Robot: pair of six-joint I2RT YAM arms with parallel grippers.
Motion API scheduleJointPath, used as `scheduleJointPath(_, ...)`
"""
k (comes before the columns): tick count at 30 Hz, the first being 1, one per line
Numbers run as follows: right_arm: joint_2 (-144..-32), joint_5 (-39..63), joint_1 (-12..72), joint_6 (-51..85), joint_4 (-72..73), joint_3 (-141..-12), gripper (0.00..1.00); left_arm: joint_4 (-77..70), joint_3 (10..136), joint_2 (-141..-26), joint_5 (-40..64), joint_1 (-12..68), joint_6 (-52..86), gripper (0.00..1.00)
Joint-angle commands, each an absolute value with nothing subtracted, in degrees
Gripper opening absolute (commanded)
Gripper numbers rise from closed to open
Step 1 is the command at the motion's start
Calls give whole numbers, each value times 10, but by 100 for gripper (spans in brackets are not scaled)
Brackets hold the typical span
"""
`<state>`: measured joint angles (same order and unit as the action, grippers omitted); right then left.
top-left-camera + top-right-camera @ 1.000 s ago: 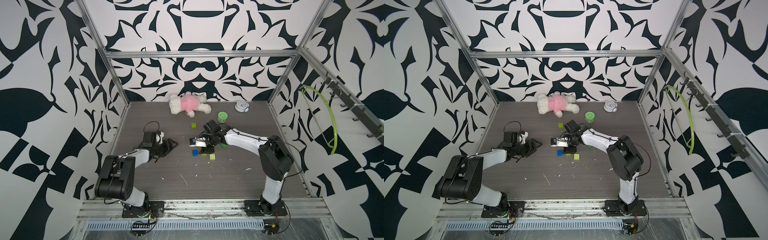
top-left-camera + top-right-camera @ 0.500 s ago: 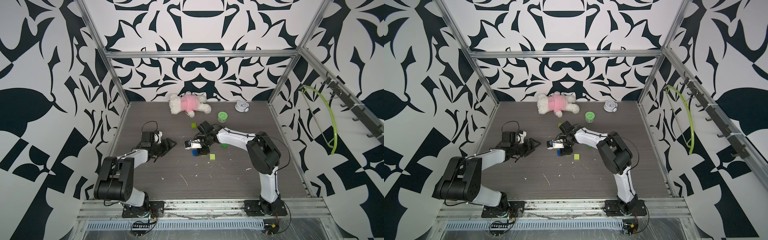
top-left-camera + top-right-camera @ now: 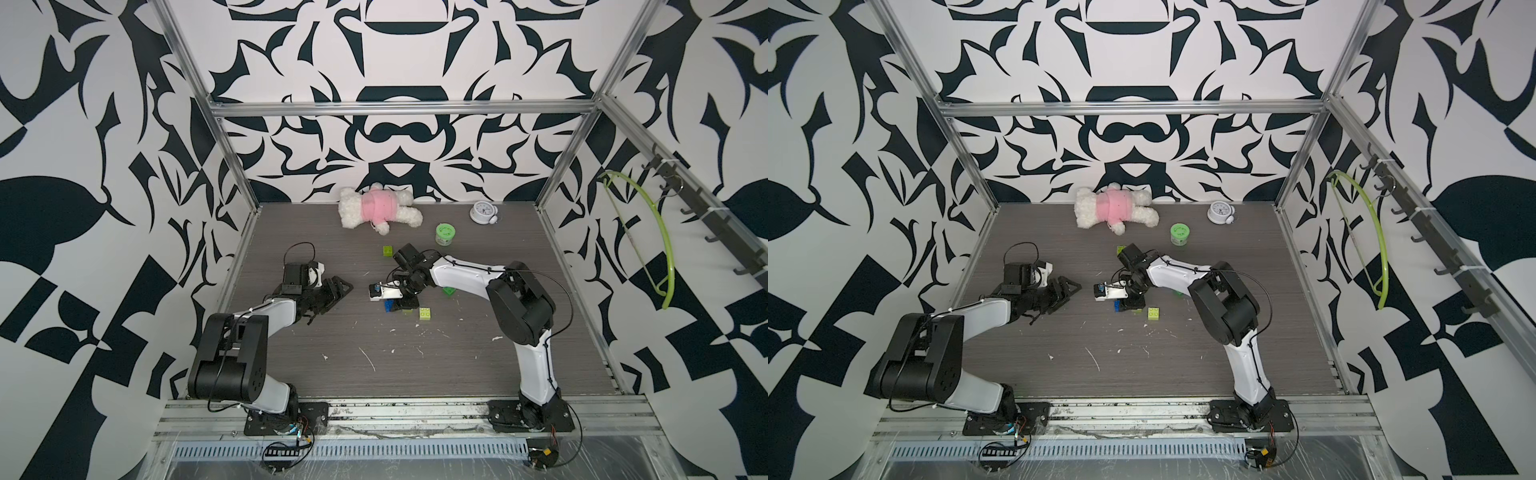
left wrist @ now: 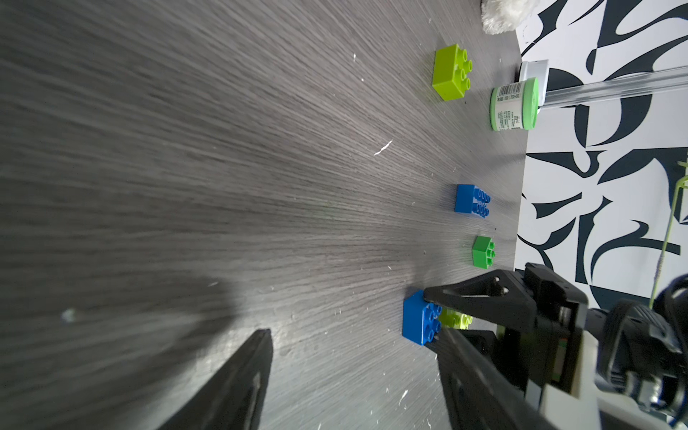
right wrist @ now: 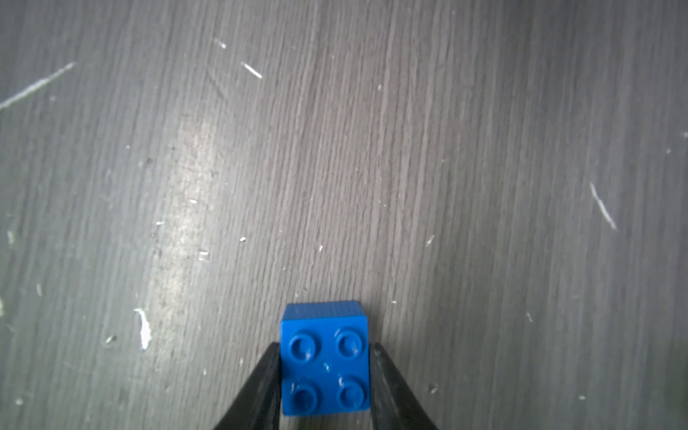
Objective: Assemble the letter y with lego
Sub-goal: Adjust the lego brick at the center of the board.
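My right gripper (image 5: 325, 348) is shut on the small blue lego brick (image 5: 325, 366), which rests studs-up on the table with a jaw pressed against each side. In both top views that brick (image 3: 389, 305) (image 3: 1118, 306) sits mid-table under the right wrist. Loose around it lie a lime brick (image 3: 424, 313), a dark green brick (image 3: 448, 291) and a second lime brick (image 3: 387, 250) farther back. The left wrist view adds a wide blue brick (image 4: 471, 200). My left gripper (image 3: 338, 289) rests low on the left, open and holding nothing. No letter y is in view.
A round green tub (image 3: 444, 234), a small alarm clock (image 3: 482, 212) and a white plush toy in pink (image 3: 380, 208) lie along the back. White scuffs mark the grey wood-grain table (image 3: 415, 365). Metal frame posts bound the sides.
My right gripper slid left and down over the small blue brick and closed on it. The left arm has stayed still.
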<state>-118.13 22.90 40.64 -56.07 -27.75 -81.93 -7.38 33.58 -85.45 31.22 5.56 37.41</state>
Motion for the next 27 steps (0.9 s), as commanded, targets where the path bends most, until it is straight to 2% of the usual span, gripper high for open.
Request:
scheduleJointPath(1,-1159,244,414,-525,-281,-839,35,-52,340,-850,307,53,361,75)
scheduleJointPath(7,-1141,211,434,-437,-224,-809,33,-43,342,-845,296,47,364,75)
scheduleJointPath(16,-1172,171,456,-404,-230,-830,34,-36,340,-833,289,32,368,75)
scheduleJointPath(18,-1171,171,457,-406,-235,-831,38,-37,338,-832,289,32,367,75)
scheduleJointPath(21,-1159,170,456,-412,-239,-831,50,-37,339,-832,287,30,367,75)
scheduleJointPath(27,-1092,164,436,-429,-256,-802,54,-45,335,-833,297,31,371,75)
